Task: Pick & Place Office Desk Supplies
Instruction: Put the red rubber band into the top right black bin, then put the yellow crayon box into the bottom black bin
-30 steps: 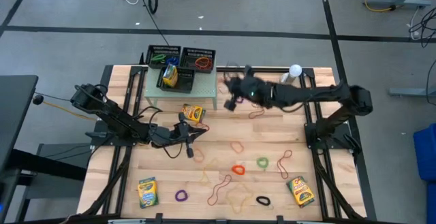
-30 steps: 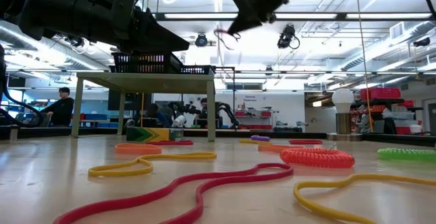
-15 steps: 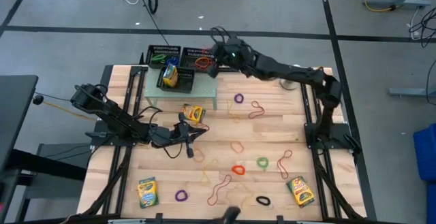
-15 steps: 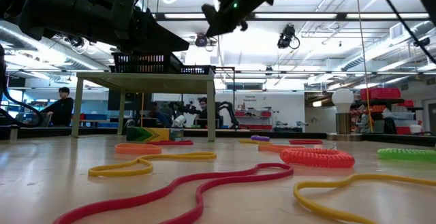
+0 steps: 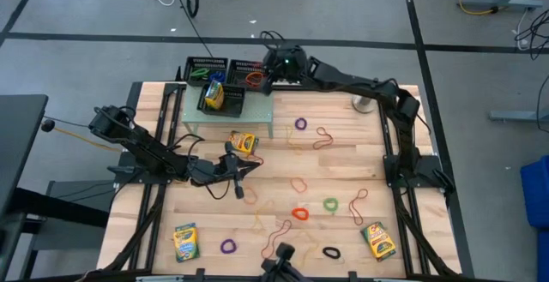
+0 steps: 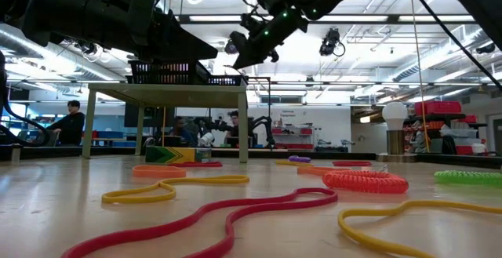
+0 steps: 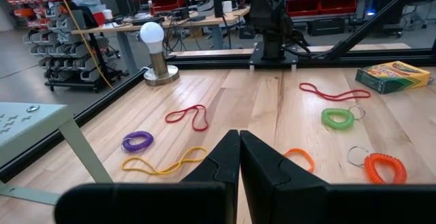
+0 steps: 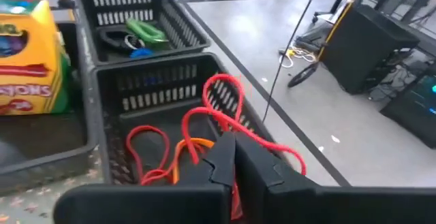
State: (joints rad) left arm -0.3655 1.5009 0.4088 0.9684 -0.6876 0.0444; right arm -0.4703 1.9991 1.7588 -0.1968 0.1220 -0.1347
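My right gripper [image 5: 268,75] [image 8: 231,148] hangs over the black mesh trays [image 5: 250,75] at the far left, shut on a red rubber band [image 8: 225,94]. Red and orange bands [image 8: 153,149] lie in the tray below it. Green ones lie in the tray behind [image 8: 139,30], and a crayon box [image 5: 214,94] stands in a third tray. More bands [image 5: 299,213] and crayon boxes [image 5: 244,142] [image 5: 186,242] [image 5: 377,240] lie on the wooden table. My left gripper [image 5: 253,169] [image 7: 238,149] waits level over the table's middle, shut on nothing. My right gripper pinches the red rubber band between its two fingertips, slanting down from the table's right side. One loop [image 8: 228,84] stands out beyond the fingers over the tray's wall, and a strand [image 8: 289,154] trails off to one side. Whether the band touches the tray, I cannot tell.
The trays sit on a raised pale green stand [image 5: 257,115] at the far left. A white ball-topped grey stand [image 7: 153,54] [image 5: 364,104] stands near the far right edge. Black frame rails run along both sides of the table [image 5: 154,222].
My right gripper has swung from above the far middle of the table toward the far left, carrying the red band, and now hangs over the mesh trays, a little lower than half a second ago.
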